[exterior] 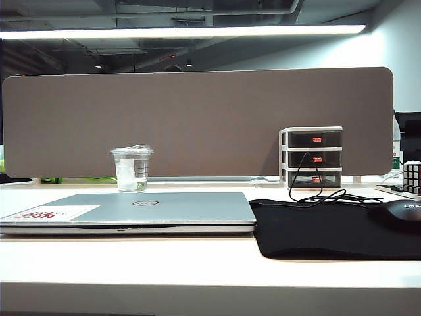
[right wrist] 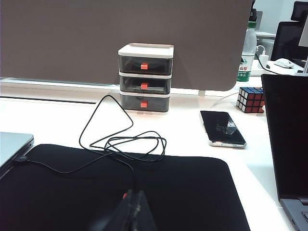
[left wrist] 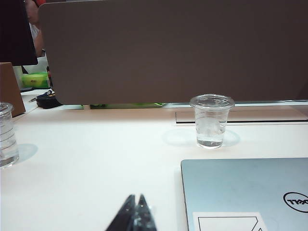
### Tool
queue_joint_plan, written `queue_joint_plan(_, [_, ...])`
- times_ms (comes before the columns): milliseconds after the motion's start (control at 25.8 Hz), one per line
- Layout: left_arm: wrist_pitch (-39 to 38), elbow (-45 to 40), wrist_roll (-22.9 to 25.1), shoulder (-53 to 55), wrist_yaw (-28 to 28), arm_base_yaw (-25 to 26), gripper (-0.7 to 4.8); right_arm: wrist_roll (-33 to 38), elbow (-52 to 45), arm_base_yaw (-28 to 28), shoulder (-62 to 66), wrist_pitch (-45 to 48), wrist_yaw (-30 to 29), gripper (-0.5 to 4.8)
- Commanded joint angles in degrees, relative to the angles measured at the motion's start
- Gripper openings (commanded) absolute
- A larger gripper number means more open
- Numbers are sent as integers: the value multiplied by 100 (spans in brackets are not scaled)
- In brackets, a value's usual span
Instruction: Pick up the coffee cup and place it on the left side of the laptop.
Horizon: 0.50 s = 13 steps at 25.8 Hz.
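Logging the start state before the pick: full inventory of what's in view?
coffee cup: 1, clear with lid, behind the laptop, in front of the partition
laptop: 1, silver, closed, on the desk's left half
second clear cup: 1, far to the left of the laptop
mouse mat: 1, black, right of the laptop
mouse: 1, black, on the mat's right end
cable: 1, black, looped from the mat toward the drawers
drawer unit: 1, three grey drawers, by the partition
phone: 1, black, right of the mat
Rubik's cube: 1, beside the phone
bottle: 1, green label, behind the cube
partition: 1, brown
left gripper: shut, high over the desk left of the laptop
right gripper: shut, over the mat
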Motion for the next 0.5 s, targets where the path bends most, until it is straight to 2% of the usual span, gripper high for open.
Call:
queue_joint_plan(39, [68, 9, 2, 2, 2, 9, -5, -15, -28, 2, -11, 76, 26, -1])
queue_joint_plan(426, [72, 9, 0, 2, 2, 9, -5, -7, -28, 2, -11, 76, 24, -1])
queue_joint_plan(503, [70, 9, -92, 2, 55, 9, -5, 352, -28, 2, -11, 42, -262, -1])
